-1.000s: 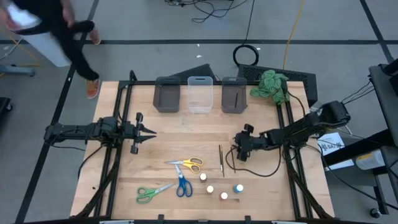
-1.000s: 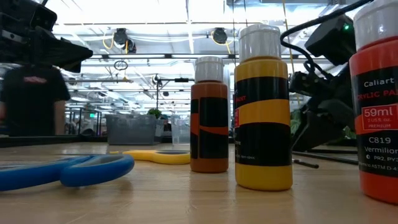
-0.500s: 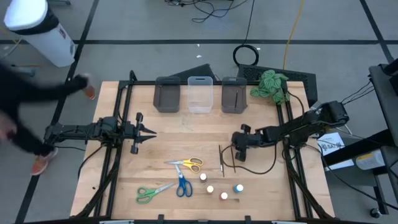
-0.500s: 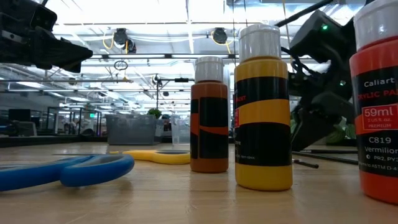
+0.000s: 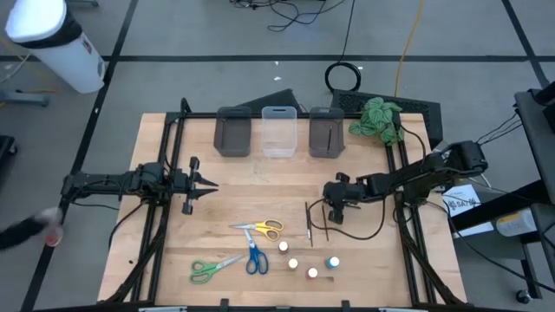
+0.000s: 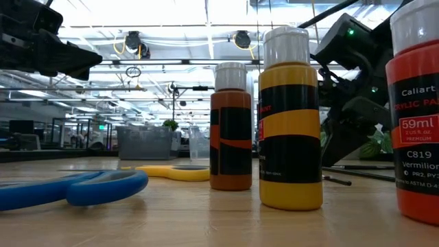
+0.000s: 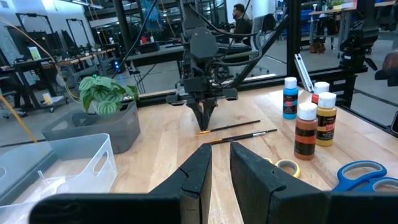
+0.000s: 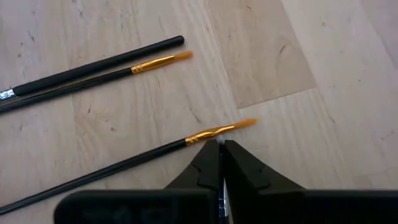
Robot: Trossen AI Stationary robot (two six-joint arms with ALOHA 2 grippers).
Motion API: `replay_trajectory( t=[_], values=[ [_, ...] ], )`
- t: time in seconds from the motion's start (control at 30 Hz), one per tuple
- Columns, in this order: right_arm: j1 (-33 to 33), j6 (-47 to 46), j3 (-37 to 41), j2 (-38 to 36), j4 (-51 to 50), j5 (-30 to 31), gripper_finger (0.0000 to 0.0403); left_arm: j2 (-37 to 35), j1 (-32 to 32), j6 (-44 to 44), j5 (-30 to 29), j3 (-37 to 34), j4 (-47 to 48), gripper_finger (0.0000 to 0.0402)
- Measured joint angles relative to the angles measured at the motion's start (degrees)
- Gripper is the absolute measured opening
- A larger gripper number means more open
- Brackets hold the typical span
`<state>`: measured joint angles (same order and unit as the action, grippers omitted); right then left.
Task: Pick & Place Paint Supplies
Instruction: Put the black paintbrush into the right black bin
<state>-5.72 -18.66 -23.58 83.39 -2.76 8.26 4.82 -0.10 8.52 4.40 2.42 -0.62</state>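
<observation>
Right end effector (image 8: 220, 151) closed, tips touching a brush (image 8: 124, 163) near its ferrule

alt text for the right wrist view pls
The right pincer, shut, presses its tips on the wooden table at a thin dark paintbrush just behind its orange bristles. Two more brushes lie side by side farther off.

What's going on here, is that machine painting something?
Not painting, tidying up. The right tool is down on the table, shut right at a thin dark brush by its golden tip; whether it grips it is unclear. Two more brushes lie beside. The left tool waits over the table's left side. Scissors and small paint bottles lie untouched.
</observation>
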Motion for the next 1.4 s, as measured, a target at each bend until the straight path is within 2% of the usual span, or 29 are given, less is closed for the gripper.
replay_trajectory(
  t=[0.17, 0.53, 0.7, 0.83, 1.17, 1.33, 1.4],
  values=[
    [-0.01, 1.35, 0.02, -4.70, 4.67, 1.70, 0.0001, 0.00, 0.00, 0.01, 0.00, 0.00, -0.01, 0.0072],
    [0.05, 1.64, 0.19, -17.47, 8.01, 5.00, 0.0000, 0.02, 0.00, 0.01, 0.02, 0.00, 0.07, 0.0072],
    [0.83, 4.34, 0.19, -20.32, 13.92, 5.26, 0.0000, 0.02, 0.00, 0.02, 0.02, 0.00, 0.00, 0.0072],
    [3.08, 6.09, 0.09, -20.99, 23.11, 6.69, 0.0000, 0.02, 0.00, 0.02, 0.01, 0.00, 0.01, 0.0072],
    [14.18, 15.53, 0.06, -21.00, 46.64, 6.46, 0.0000, 0.02, 0.00, 0.01, 0.00, 0.00, 0.02, 0.0072],
    [23.48, 16.37, -0.86, -21.00, 50.84, 0.65, 0.0000, 0.02, 0.00, 0.02, 0.00, 0.00, 0.02, 0.0072],
    [27.12, 16.57, -1.83, -20.96, 50.29, 0.49, 0.0000, 0.02, 0.00, 0.02, 0.00, 0.00, 0.02, 0.0072]
  ],
)
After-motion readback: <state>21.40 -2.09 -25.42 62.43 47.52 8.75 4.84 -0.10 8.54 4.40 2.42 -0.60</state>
